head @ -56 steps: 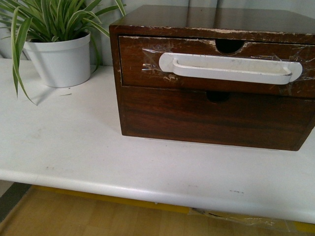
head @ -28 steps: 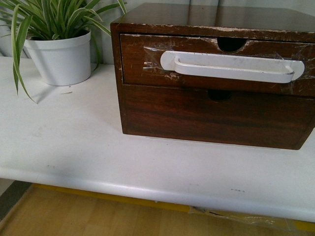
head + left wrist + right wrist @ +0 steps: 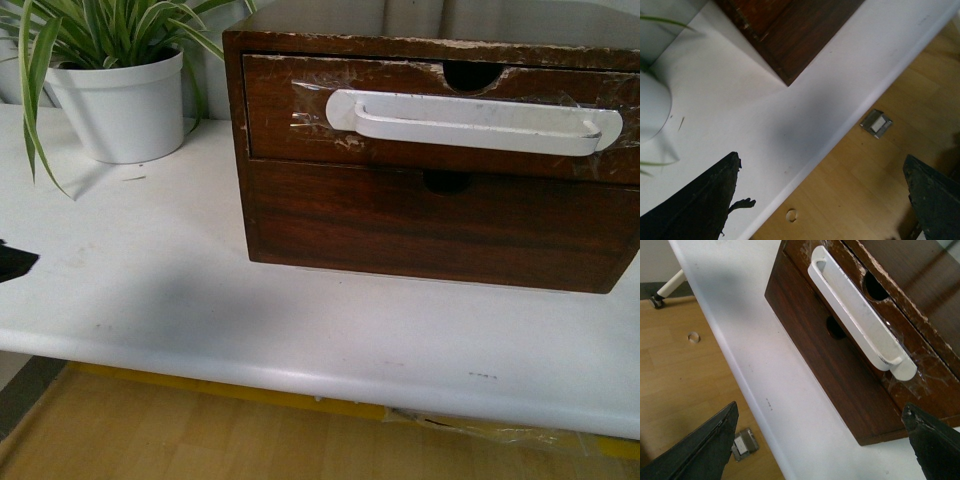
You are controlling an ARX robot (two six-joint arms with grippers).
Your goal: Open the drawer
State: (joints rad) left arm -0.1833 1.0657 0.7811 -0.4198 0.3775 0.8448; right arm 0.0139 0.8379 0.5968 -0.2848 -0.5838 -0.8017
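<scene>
The drawer (image 3: 282, 112) is the upper one in a dark brown wooden box on the white table (image 3: 150, 290). It is shut, with a long white bar handle (image 3: 470, 122) taped on and a half-round notch (image 3: 472, 76) in its chipped top edge. The right wrist view shows the handle (image 3: 855, 315) and the notch (image 3: 875, 286). My right gripper (image 3: 820, 410) is open and empty above the table's front edge, apart from the box. My left gripper (image 3: 821, 159) is open and empty over the table edge, left of the box corner (image 3: 790, 35). One of its fingertips (image 3: 14, 262) shows in the front view.
A plain dark drawer front (image 3: 400, 215) without a handle sits below the drawer. A white pot (image 3: 120, 105) with a striped plant stands at the back left. The wooden floor (image 3: 200, 440) lies below the table edge, with a small metal floor box (image 3: 876, 123) on it.
The box now sits slightly higher and closer in the front view. A dark fingertip of my left gripper has come in at the left edge. The drawer has stayed shut.
</scene>
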